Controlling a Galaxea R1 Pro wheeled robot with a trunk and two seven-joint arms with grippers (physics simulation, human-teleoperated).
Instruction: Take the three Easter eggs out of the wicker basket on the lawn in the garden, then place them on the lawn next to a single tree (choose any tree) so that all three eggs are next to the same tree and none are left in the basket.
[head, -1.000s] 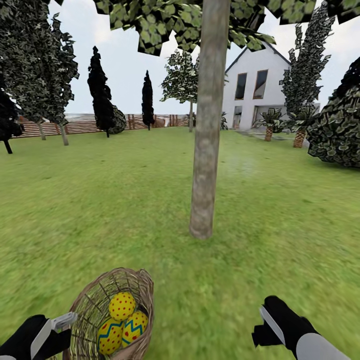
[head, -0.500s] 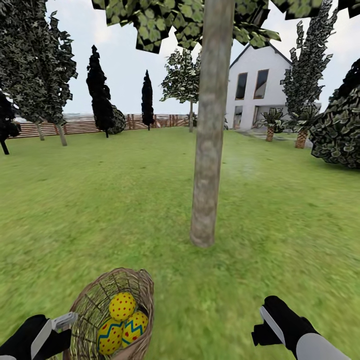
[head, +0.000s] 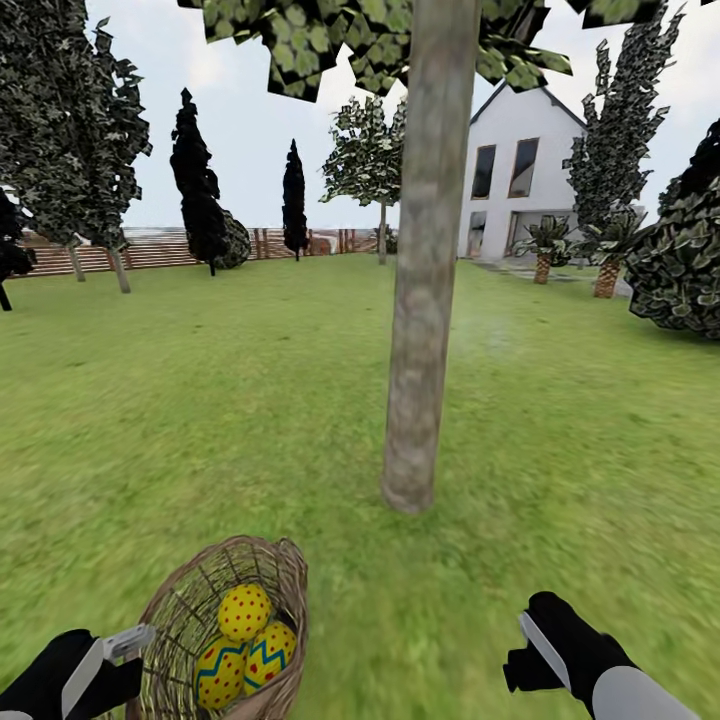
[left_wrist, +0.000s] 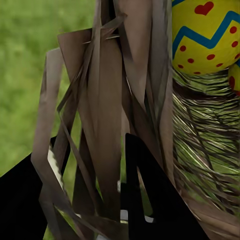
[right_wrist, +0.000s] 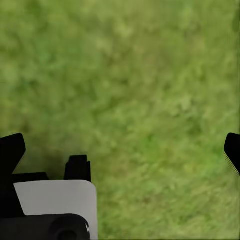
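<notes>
Green lawn (head: 250, 400) spread flat across the garden, with a white house (head: 520, 175) and a wooden fence (head: 160, 250) at its far edge.

At the head view's lower left the left pincer (head: 125, 640) sat against the rim of the wicker basket (head: 180, 610). In the left wrist view its two black fingers (left_wrist: 150, 195) stood on either side of a band of the basket's woven wall (left_wrist: 110, 130), clenched on it. The basket was tilted, its open mouth turned up and toward the camera. Inside lay the three Easter eggs (head: 244, 612), bunched and touching: one on top, two below it, the lower pair (head: 268, 655) with their long axes slanting and showing teal zigzag bands. One egg (left_wrist: 205, 37) showed close beyond the wicker in the left wrist view.

At the lower right the right pincer (head: 535, 650) hung over bare grass, well apart from the basket. In the right wrist view its fingers (right_wrist: 10, 150) were spread wide, released, with nothing but grass (right_wrist: 140, 90) between them.

Ahead of the basket the tree (head: 420, 300) rose upright from the lawn, its grey-brown trunk nearly vertical, leaves overhead. Dark cypresses (head: 195, 180) stood by the fence.
</notes>
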